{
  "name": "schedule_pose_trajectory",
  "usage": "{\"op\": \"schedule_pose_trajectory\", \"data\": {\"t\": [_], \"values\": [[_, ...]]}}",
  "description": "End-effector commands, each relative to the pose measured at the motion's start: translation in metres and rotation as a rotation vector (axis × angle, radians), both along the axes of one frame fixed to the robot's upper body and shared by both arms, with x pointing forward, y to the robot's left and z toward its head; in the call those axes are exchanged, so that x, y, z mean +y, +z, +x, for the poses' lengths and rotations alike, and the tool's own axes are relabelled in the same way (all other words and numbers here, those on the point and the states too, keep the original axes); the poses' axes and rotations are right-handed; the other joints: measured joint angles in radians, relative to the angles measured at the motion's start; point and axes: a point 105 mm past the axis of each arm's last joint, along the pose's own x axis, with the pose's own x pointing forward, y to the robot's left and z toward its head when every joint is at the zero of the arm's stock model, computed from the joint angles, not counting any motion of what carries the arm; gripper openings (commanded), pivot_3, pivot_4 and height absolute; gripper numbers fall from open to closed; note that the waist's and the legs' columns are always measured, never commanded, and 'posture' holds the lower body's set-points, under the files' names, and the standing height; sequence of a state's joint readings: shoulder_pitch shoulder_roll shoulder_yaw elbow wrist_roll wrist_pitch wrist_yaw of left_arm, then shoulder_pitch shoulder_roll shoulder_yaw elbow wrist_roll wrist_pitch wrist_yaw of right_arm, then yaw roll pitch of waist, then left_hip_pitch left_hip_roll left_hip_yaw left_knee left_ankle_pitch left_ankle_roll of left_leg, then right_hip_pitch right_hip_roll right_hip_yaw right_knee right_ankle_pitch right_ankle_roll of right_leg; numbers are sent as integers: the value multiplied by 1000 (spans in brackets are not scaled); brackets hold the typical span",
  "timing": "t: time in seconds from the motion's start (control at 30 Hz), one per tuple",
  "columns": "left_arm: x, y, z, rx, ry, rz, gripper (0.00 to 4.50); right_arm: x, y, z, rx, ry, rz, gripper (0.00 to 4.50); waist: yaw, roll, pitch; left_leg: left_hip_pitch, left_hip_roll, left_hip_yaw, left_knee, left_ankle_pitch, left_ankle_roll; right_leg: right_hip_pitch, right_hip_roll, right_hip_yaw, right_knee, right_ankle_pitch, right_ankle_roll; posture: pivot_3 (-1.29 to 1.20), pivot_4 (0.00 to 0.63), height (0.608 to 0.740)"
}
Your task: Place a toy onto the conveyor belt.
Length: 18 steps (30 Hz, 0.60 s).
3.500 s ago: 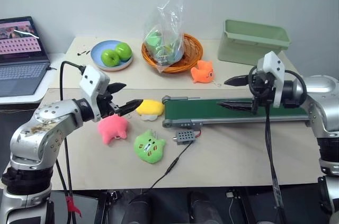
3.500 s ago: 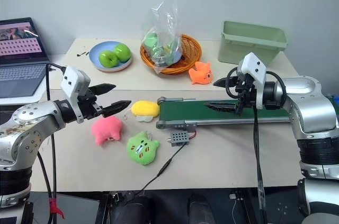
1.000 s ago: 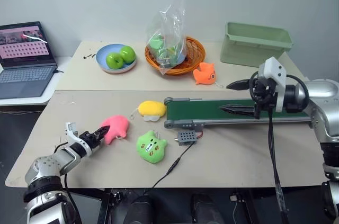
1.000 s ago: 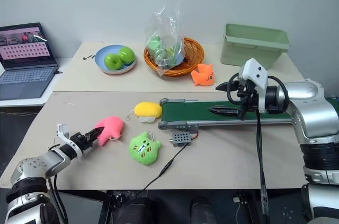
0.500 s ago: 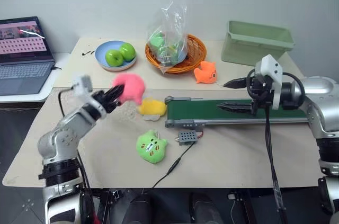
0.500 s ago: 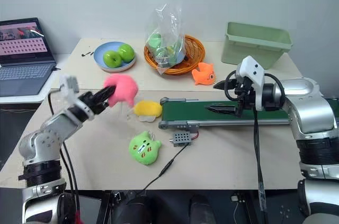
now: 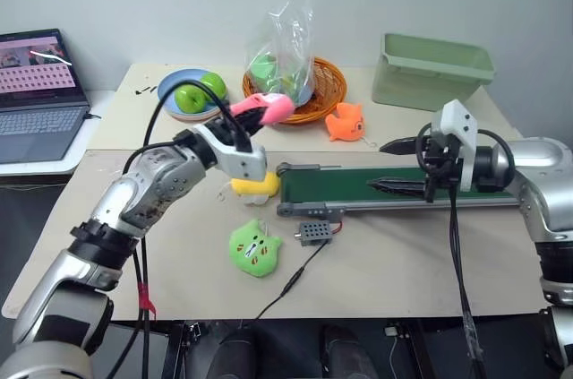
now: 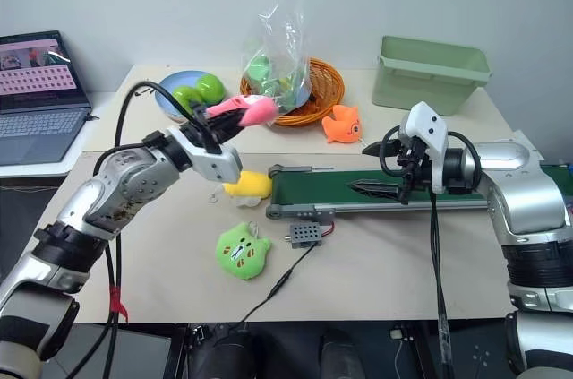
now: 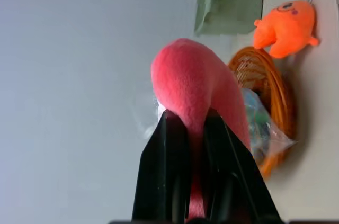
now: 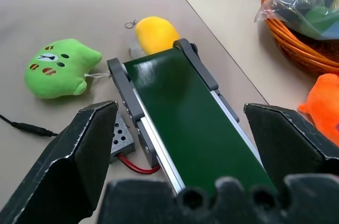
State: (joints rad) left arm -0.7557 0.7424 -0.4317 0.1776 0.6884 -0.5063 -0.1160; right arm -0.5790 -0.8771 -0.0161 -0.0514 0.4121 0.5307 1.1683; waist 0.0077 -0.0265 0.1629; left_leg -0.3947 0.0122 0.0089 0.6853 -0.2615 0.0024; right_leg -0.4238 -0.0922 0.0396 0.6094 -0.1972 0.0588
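Table: pale wood, spanning most of the frame, with everything laid out on it.
Conveyor belt: long dark green strip in a grey frame, running from the middle toward the right edge; nothing lies on it yet.
Left arm: a second ago it was stretched low at the lower left, jaws at the pink toy on the table. Since then it has swung up and across to centre left.
Left gripper: jaws clamped shut on the toy, as the wrist view shows plainly.
Toy: bright pink plush, now in the air in the upper middle of the frame, in front of the orange basket and up-left of the belt's near roller. It has left the table where it lay beside the green plush.
Right gripper: jaws wide open and empty, hovering over the right part of the belt, unmoved over the last second.
Yellow plush: just beside the belt's left end, under the carrying arm.
Orange plush: behind the belt, near the basket.
What it means: pick-up looks done and the carry is under way. I'd say what remains is a short move right and down over the green strip, then a release, keeping away from the yellow plush.
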Motion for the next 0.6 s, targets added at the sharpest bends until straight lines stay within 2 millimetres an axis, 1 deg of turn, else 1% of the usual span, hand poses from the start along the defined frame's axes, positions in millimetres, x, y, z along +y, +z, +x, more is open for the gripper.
{"op": "schedule_pose_trajectory", "data": {"t": [0.03,0.13,0.23,0.27,0.47,0.6], "values": [[-24,-18,-5,-105,-131,124,58,-4,16,-4,-65,-18,9,4500,3,0,0,0,0,0,0,0,0,0,0,0,0,0,0,0,150,740],[-32,-42,-4,-100,-188,202,58,-6,17,-7,-70,-37,16,4500,5,0,0,-1,0,0,0,0,0,0,0,-1,1,0,0,0,150,740],[-31,-67,2,-38,-205,252,58,-10,19,-11,-75,-66,35,4500,5,0,0,-2,0,0,0,0,0,-1,0,-1,1,0,1,0,150,740],[-30,-72,6,-34,-202,263,58,-10,20,-14,-75,-71,46,4500,5,0,0,-2,0,0,0,0,0,-1,0,-1,1,0,1,0,150,740],[-38,-84,14,-17,-226,284,58,-12,20,-20,-80,-111,54,4500,4,0,0,-2,0,-1,0,0,0,-1,0,-2,2,0,1,0,150,740],[-47,-84,11,12,-276,268,58,-12,18,-23,-79,-124,57,4500,4,0,0,-3,0,-1,1,0,0,-1,0,-2,2,0,1,0,150,740]]}}
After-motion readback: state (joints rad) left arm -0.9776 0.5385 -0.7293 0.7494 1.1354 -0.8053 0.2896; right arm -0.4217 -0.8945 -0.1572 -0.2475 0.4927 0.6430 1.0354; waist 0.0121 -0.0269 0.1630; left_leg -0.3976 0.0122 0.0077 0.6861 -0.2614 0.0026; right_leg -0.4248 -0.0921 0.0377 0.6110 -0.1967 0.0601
